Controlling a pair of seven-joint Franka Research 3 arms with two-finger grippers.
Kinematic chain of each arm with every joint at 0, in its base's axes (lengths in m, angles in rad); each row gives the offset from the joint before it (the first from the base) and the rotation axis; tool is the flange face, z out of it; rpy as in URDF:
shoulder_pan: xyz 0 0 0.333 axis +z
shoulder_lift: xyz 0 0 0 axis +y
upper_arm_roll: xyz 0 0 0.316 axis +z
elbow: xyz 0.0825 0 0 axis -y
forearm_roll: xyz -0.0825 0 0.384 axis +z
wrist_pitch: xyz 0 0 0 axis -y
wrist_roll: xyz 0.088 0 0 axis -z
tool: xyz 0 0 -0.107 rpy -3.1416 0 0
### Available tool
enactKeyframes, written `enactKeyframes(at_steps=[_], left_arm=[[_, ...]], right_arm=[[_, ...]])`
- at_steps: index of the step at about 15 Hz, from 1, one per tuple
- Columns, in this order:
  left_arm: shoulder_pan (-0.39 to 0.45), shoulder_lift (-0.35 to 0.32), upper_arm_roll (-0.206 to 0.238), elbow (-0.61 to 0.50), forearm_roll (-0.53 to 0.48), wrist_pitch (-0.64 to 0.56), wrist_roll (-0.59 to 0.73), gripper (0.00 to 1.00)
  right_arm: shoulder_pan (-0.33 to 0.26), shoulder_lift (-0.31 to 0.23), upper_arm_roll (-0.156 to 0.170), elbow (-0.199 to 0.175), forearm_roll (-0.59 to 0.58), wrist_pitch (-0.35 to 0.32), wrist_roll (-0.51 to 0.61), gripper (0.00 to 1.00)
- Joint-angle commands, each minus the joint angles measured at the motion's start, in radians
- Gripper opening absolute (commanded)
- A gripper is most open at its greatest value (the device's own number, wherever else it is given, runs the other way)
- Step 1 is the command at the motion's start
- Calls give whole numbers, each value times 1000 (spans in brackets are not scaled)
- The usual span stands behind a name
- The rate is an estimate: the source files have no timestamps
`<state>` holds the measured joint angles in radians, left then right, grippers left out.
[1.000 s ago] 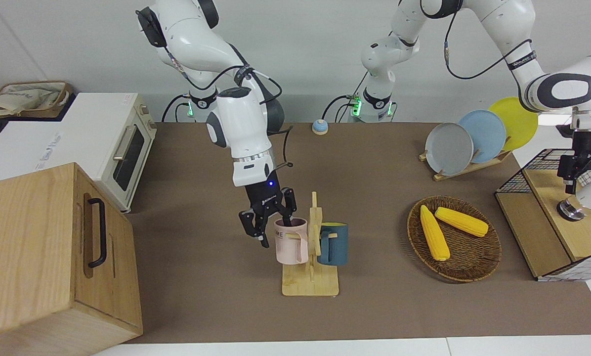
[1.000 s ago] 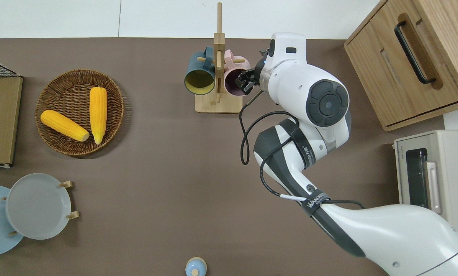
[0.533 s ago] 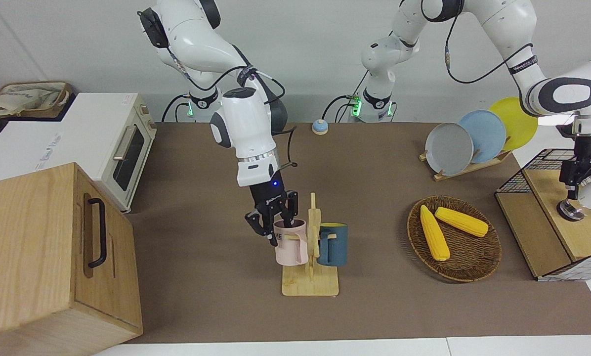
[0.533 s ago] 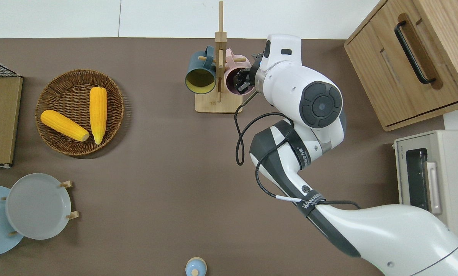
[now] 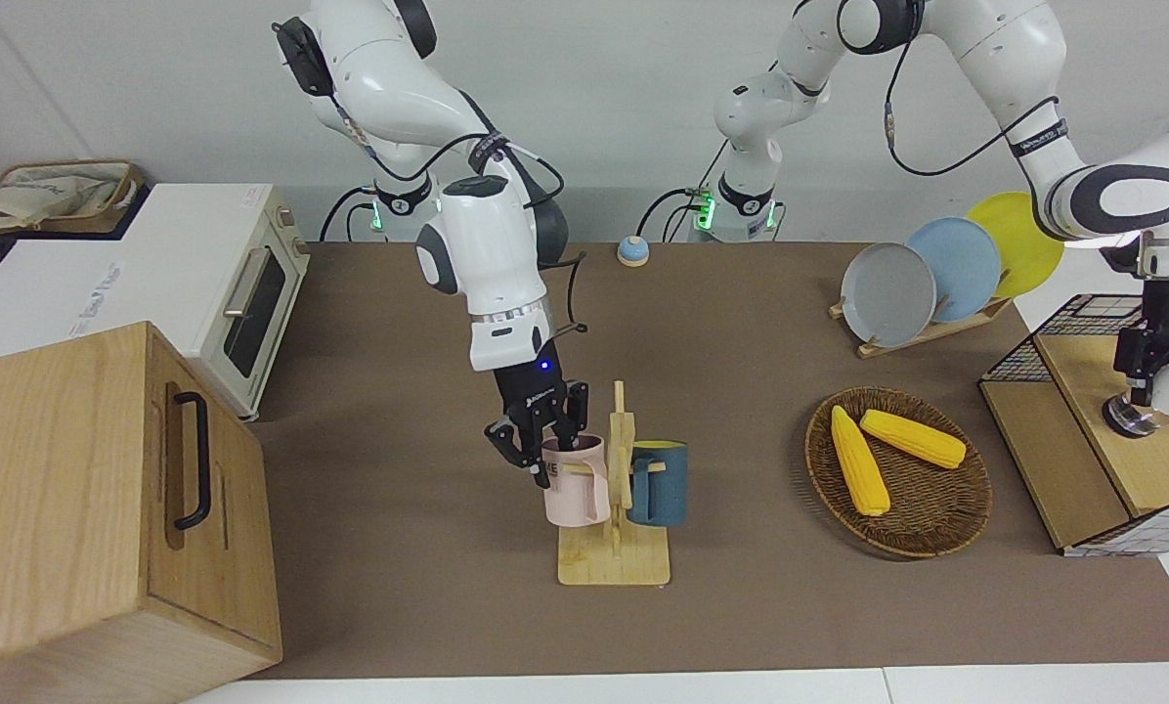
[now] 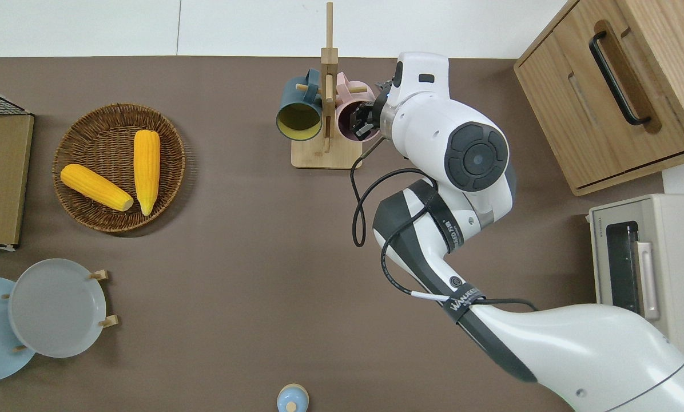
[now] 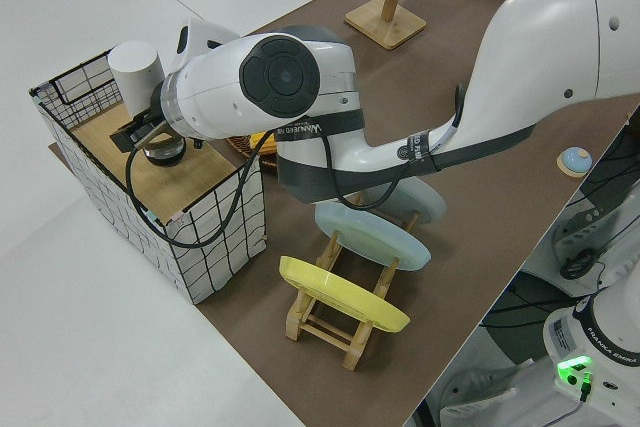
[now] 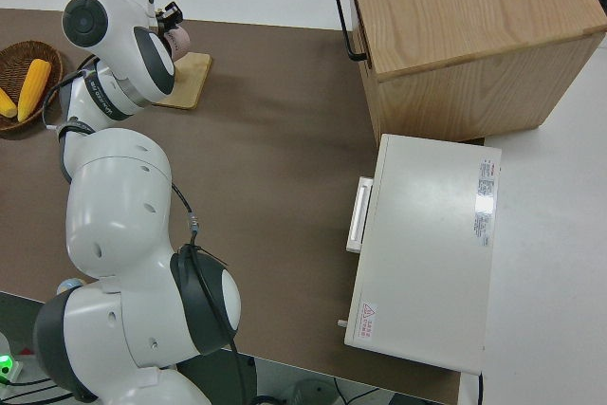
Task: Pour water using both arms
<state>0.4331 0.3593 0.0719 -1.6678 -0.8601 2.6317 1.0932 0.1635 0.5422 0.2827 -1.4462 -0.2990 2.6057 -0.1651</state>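
Front, overhead share mug rack [image 5: 616, 508]; side views probably closer

I see bright, even light from above across every view, with soft, short shadows under the wicker basket [image 5: 898, 472] and mug rack [image 5: 615, 559]. Mild glare sits on the right arm [image 6: 476, 157] shell. Focus is sharp throughout, edges barely distorted.

right arm [image 5: 482, 244]: big, shiny white, black cables, you see it bent down over the pink cup [image 5: 575, 479] | right gripper [image 5: 543, 445]: black, one finger in the cup, one outside | left arm [image 5: 1112, 186]: white, reaching to the wire crate [image 7: 150, 197] | left gripper [image 5: 1147, 357]: black, by a round silver thing
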Motion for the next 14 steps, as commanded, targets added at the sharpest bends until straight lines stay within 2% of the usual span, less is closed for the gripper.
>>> enactKeyframes(at_steps=[1,3,5,8,14], left_arm=[[-2,17,-1,42,-19,13,-33,332],[-2,14,-1,40,-20,11,-33,1],[-2,9,0,40,-22,4,-35,0],[6,1,2,33,-25,2,-35,0],[7,0,12,29,-27,7,-35,0]], right_arm=[[2,15,1,20,-32,-6,48,398],[8,15,1,20,-43,-19,59,395],[8,15,3,18,-63,-19,75,391],[8,15,4,18,-72,-22,82,328],[8,15,10,18,-71,-39,82,301]])
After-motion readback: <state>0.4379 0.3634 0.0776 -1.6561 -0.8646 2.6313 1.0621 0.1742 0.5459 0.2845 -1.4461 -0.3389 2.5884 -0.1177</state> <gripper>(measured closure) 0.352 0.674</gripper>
